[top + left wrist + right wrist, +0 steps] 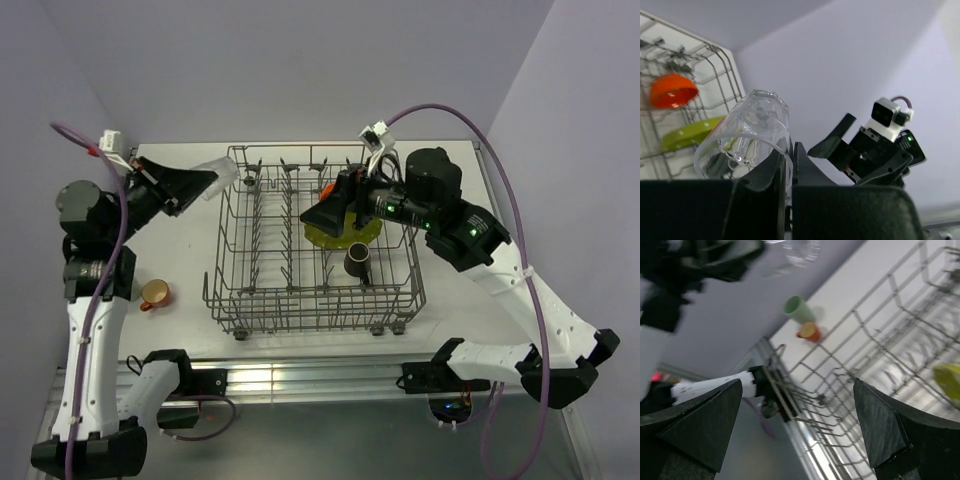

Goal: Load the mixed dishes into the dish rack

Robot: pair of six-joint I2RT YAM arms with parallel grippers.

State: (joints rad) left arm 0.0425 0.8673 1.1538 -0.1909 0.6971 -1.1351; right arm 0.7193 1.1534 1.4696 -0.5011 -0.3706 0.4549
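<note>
room: pale lilac walls around a white table [185,262], seen from above, with two arms fixed at its near edge.
rack: a grey wire rack [310,310] on small wheels stands in the middle of the table.
plate: a yellow-green plate [332,238] sits in the far right part of the rack, partly under the right gripper.
mug: a dark brown mug [357,260] is in the rack just nearer than the plate, mouth up.
bowl: an orange bowl [672,90] is tipped on edge among the tines, at the far side next to the plate.
left gripper: the left gripper [791,150] is raised left of the rack's far left corner, jaws pinched tight on the rim of a clear glass [752,135].
glass: in the air, lying sideways, base pointing toward the rack.
right gripper: the right gripper [318,215] hangs over the plate, jaws spread wide, nothing between them.
orange cup: a small orange cup [155,293] stands on the table left of the rack.
green cup: a pale green cup [799,308] is on the table just beside the orange cup.
</note>
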